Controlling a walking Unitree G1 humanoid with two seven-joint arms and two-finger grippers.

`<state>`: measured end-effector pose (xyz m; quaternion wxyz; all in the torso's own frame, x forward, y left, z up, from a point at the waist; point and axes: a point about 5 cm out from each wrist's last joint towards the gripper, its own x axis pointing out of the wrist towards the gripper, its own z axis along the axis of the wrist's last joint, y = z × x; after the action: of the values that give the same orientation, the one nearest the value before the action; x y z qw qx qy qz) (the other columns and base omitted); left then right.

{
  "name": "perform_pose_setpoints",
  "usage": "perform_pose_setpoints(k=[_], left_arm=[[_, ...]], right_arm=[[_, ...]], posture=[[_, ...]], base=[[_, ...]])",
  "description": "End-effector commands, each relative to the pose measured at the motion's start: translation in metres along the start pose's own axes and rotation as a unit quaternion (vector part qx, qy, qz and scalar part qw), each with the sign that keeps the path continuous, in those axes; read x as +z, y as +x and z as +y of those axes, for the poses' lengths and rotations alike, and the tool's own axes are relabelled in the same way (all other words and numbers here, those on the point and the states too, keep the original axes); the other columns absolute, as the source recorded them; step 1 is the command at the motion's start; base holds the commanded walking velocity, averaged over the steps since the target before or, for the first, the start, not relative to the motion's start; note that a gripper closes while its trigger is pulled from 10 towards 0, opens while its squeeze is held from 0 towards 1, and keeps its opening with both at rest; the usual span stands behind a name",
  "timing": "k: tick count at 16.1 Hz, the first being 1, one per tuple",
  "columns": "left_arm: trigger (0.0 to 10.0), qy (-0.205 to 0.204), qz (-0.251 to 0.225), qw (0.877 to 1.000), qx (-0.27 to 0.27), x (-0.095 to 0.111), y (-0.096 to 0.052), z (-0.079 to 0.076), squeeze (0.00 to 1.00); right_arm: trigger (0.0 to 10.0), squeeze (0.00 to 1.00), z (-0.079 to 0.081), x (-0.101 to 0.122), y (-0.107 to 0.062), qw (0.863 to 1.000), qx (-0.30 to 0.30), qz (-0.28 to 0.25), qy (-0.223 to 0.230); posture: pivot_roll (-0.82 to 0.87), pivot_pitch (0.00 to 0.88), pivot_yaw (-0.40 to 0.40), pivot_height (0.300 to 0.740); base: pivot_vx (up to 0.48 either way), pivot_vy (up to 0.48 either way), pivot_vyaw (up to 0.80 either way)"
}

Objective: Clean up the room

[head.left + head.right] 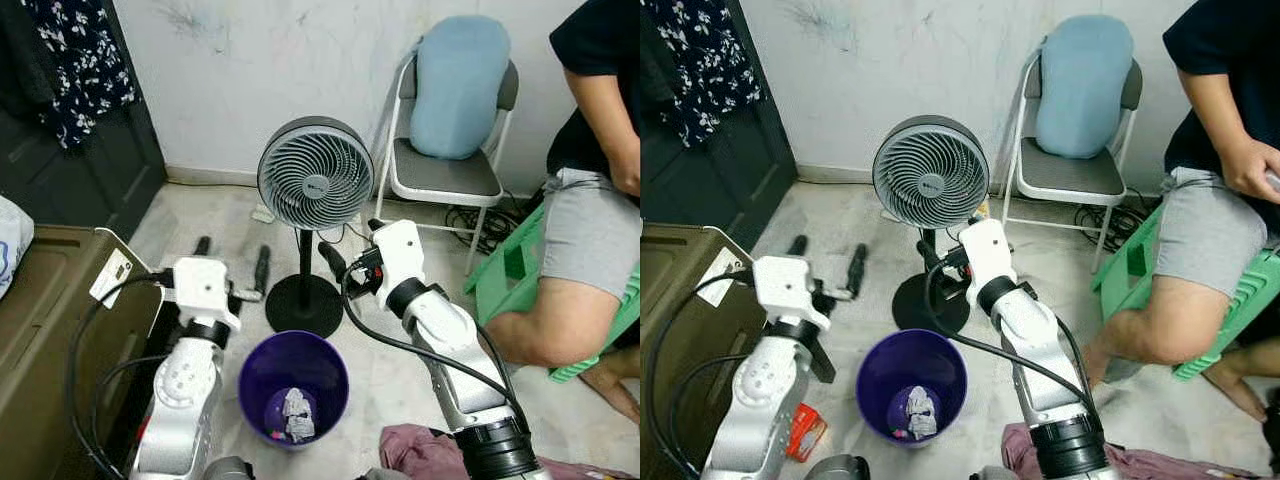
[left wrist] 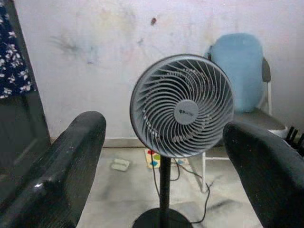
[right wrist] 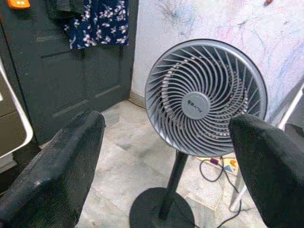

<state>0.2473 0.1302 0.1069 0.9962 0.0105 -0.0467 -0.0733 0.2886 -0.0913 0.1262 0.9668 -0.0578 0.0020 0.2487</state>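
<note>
Purple bin [image 1: 293, 385] on floor between arms, crumpled scrap inside, placed within reach for drops. Left gripper [image 1: 232, 262] and right gripper [image 3: 166, 166] raised above it, jaws wide apart, holding nothing. Fan [image 1: 315, 175] just behind bin. Pink cloth [image 1: 425, 450] beside right arm, likely next pickup.

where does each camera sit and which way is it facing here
Left eye: on the head, looking down at purple bin and fan; both silver arms show.
Right eye: same scene, plus a seated person.
Left wrist: along the open left gripper toward the fan.
Right wrist: along the open right gripper toward the fan.
Shared: the fan.
</note>
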Motion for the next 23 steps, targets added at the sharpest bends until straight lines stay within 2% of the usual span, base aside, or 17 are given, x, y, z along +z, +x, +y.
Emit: perform_pose_setpoints(k=[1, 2, 4, 5, 7, 9, 10, 12, 14, 15, 16, 17, 18, 19, 20, 21, 23], left_arm=[[10.0, 0.007, 0.010, 1.000, 0.001, -0.004, -0.001, 0.001, 0.00], [10.0, 0.022, 0.022, 0.999, 0.022, -0.008, -0.001, 0.012, 0.00], [10.0, 0.024, 0.032, 0.998, 0.050, -0.010, -0.004, 0.029, 0.00], [10.0, 0.012, 0.039, 0.996, 0.076, -0.011, -0.014, 0.043, 0.00], [10.0, 0.023, 0.070, 0.991, 0.112, -0.022, -0.042, 0.064, 0.00], [10.0, 0.009, 0.082, 0.982, 0.169, -0.029, -0.054, 0.088, 0.00], [10.0, 0.003, 0.089, 0.978, 0.188, -0.034, -0.056, 0.095, 0.00], [10.0, -0.005, 0.092, 0.977, 0.193, -0.035, -0.055, 0.098, 0.00], [10.0, -0.077, 0.059, 0.976, 0.193, -0.024, -0.045, 0.101, 0.00], [10.0, -0.088, 0.052, 0.976, 0.192, -0.021, -0.043, 0.101, 0.00], [10.0, -0.087, 0.044, 0.978, 0.185, -0.016, -0.039, 0.102, 0.00], [10.0, -0.059, 0.055, 0.982, 0.172, -0.020, -0.040, 0.101, 0.00], [10.0, -0.034, 0.064, 0.983, 0.171, -0.024, -0.041, 0.101, 0.00], [10.0, -0.033, 0.071, 0.983, 0.165, -0.027, -0.041, 0.099, 0.00], [10.0, -0.037, 0.067, 0.987, 0.140, -0.023, -0.037, 0.094, 0.00], [10.0, -0.091, 0.037, 0.992, 0.081, -0.011, -0.028, 0.078, 0.00], [10.0, -0.088, 0.021, 0.996, 0.023, -0.001, -0.016, 0.060, 0.00]], right_arm=[[10.0, 0.75, -0.001, 0.000, 0.002, 1.000, -0.002, -0.001, -0.001], [10.0, 0.70, -0.005, 0.001, 0.003, 1.000, -0.007, -0.003, -0.003], [10.0, 0.69, -0.015, 0.003, 0.003, 1.000, -0.028, -0.008, -0.003], [10.0, 0.69, -0.026, 0.003, 0.000, 0.999, -0.046, -0.009, -0.004], [10.0, 0.69, -0.041, -0.004, -0.008, 0.998, -0.059, 0.008, -0.011], [10.0, 0.68, -0.051, -0.010, -0.009, 0.997, -0.076, 0.017, -0.012], [10.0, 0.69, -0.052, -0.010, -0.006, 0.997, -0.081, 0.016, -0.009], [10.0, 0.69, -0.051, -0.009, -0.001, 0.997, -0.080, 0.012, -0.012], [10.0, 0.63, -0.053, -0.014, 0.002, 0.996, -0.086, 0.014, -0.026], [10.0, 0.61, -0.054, -0.016, 0.003, 0.996, -0.090, 0.016, -0.023], [10.0, 0.54, -0.056, -0.018, 0.005, 0.995, -0.094, 0.017, -0.019], [10.0, 0.40, -0.055, -0.017, 0.008, 0.995, -0.097, 0.013, -0.021], [10.0, 0.30, -0.055, -0.014, 0.009, 0.995, -0.099, 0.007, -0.021], [10.0, 0.29, -0.055, -0.012, 0.010, 0.995, -0.099, 0.001, -0.022], [10.0, 0.17, -0.057, -0.010, 0.010, 0.994, -0.105, -0.006, -0.025], [10.0, 0.15, -0.064, -0.006, 0.007, 0.992, -0.122, -0.012, -0.021], [10.0, 0.11, -0.064, -0.006, 0.005, 0.992, -0.126, -0.016, -0.022]], posture=[[-0.08, 0.000, -0.014, 0.740], [-0.08, 0.000, -0.014, 0.740], [-0.08, 0.000, -0.014, 0.740], [-0.07, 0.000, -0.017, 0.740], [-0.06, 0.000, -0.022, 0.740], [-0.04, 0.000, -0.030, 0.740], [-0.04, 0.000, -0.034, 0.740], [-0.04, 0.000, -0.040, 0.740], [-0.02, 0.000, -0.048, 0.740], [-0.02, 0.000, -0.050, 0.740], [-0.01, 0.000, -0.050, 0.740], [-0.02, 0.000, -0.046, 0.740], [-0.02, 0.000, -0.042, 0.740], [-0.04, 0.000, -0.031, 0.740], [-0.05, 0.002, -0.022, 0.740], [-0.05, 0.002, -0.017, 0.740], [-0.06, 0.002, -0.011, 0.740]], base=[[0.000, 0.000, 0.00], [0.000, 0.000, 0.00], [0.000, 0.000, 0.00], [0.000, 0.000, 0.00], [0.000, 0.000, 0.00], [0.000, 0.000, 0.00], [0.000, 0.000, 0.00], [0.000, 0.000, 0.00], [0.000, 0.000, 0.00], [0.000, 0.000, 0.00], [0.000, 0.000, 0.00], [0.000, 0.000, 0.00], [0.000, 0.000, 0.00], [0.000, 0.000, 0.00], [0.000, 0.000, 0.00], [0.000, 0.000, 0.00], [0.000, 0.000, 0.00]])
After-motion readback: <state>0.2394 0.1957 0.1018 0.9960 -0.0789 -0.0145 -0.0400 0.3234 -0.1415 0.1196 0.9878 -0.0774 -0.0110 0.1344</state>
